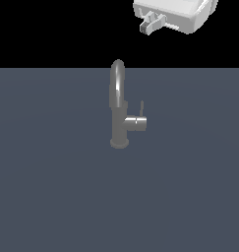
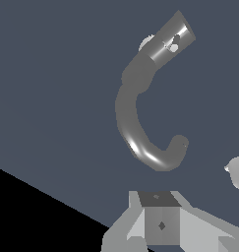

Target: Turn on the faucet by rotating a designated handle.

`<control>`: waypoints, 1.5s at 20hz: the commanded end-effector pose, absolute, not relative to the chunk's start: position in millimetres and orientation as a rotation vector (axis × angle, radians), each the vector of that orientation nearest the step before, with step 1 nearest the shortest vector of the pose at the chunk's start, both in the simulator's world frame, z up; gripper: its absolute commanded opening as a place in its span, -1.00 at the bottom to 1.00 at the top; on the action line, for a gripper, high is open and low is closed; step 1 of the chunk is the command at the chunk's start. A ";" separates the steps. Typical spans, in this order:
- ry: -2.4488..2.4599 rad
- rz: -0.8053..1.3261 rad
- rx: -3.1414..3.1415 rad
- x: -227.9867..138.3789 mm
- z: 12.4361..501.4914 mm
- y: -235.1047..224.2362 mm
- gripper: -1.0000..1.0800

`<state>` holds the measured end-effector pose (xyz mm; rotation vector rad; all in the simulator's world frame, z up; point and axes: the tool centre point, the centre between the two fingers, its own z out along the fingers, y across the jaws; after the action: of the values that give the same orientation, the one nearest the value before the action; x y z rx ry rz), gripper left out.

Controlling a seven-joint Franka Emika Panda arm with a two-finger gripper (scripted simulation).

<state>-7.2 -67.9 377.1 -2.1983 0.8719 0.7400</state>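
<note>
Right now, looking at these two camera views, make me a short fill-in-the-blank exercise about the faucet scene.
1. The faucet stands ____ on its small round base.
2. In the exterior view, the handle sits on the faucet's ____ side.
3. The end effector is ____ the faucet, not touching it.
4. The end effector holds ____.

Missing words: upright; right; above; nothing

Flat dk blue-grey surface (image 1: 52, 197); grey faucet (image 1: 119, 113) upright on it, near centre
</note>
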 end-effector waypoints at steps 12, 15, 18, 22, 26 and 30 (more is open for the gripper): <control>1.077 0.981 -1.718 42.3 279.1 -89.0 -1.00; 1.119 1.031 -1.594 49.5 252.5 -90.9 -1.00; 1.156 1.074 -1.477 54.5 227.2 -91.0 -1.00; 1.193 1.119 -1.343 58.1 198.2 -89.0 -1.00; 1.219 1.149 -1.243 59.5 176.5 -85.6 -1.00; 1.233 1.167 -1.179 59.8 162.9 -82.6 -1.00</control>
<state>59.3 -83.8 167.2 -1.2029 1.2284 1.1618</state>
